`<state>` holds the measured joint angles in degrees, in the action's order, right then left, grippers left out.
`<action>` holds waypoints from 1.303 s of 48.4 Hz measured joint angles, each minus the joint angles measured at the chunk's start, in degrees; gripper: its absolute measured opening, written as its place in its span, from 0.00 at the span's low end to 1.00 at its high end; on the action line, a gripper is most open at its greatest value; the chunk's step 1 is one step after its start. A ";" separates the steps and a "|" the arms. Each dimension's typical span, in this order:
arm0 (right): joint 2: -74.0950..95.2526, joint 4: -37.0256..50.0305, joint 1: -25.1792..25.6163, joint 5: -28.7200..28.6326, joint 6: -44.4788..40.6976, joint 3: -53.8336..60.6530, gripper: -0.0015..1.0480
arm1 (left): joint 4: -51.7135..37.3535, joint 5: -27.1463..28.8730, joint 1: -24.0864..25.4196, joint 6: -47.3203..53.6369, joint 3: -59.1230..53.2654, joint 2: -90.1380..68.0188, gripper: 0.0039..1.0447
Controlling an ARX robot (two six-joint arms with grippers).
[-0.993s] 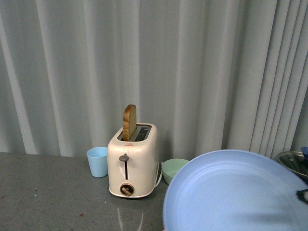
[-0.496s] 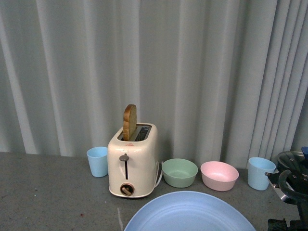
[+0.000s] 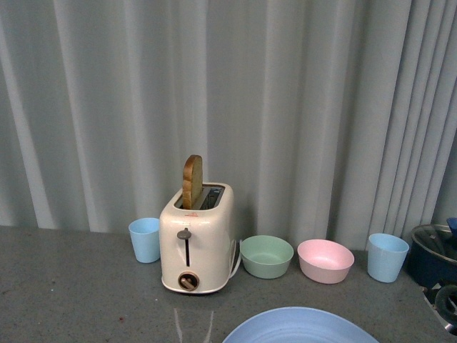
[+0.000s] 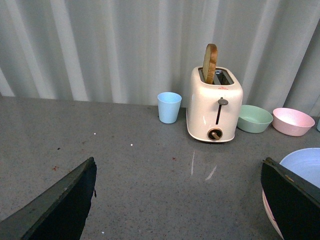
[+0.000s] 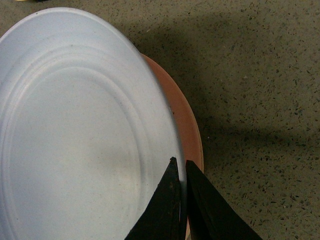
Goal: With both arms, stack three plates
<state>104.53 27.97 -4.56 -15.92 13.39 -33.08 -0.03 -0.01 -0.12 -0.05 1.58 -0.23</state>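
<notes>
The right gripper has its jaws pinched tight on the rim of the blue plate, one finger above the rim and one below, so the plate spreads out from the jaws as a flat disc with no long axis to line up; it sits just over the pink plate, whose edge peeks out as a thin crescent on the gripper's side, which tells me the blue one is slightly off centre; whether the two already touch I cannot tell; the front view shows only the far arc of the blue plate at the near edge of the bench; the third, cream plate is not in view anywhere; the left gripper holds nothing, its fingers spread wide, and it stands further from the stack than the right one; the toaster, two blue cups, a green bowl and a pink bowl line the back of the bench well apart from the plates, so there is free room along the near edge.
</notes>
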 joint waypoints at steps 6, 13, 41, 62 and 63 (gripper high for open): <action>0.70 0.81 0.02 -0.35 0.39 0.17 0.03 | 0.00 0.00 0.00 -0.02 0.00 0.00 0.94; 1.09 0.98 -0.04 -0.31 0.87 0.20 0.03 | 0.00 0.00 0.00 0.00 0.00 0.00 0.94; -8.11 -4.74 1.11 -0.28 0.74 3.04 0.65 | 0.00 0.02 0.00 -0.02 0.00 0.00 0.94; -62.69 -26.38 4.96 11.21 -3.91 8.09 0.93 | 0.00 0.02 0.00 0.00 0.00 0.00 0.94; -65.66 -27.89 3.78 12.72 -4.55 8.07 0.93 | 0.00 0.02 0.00 0.00 0.00 0.00 0.94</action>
<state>38.87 0.08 -0.78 -3.20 8.84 -25.02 -0.03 0.01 -0.12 -0.05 1.58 -0.23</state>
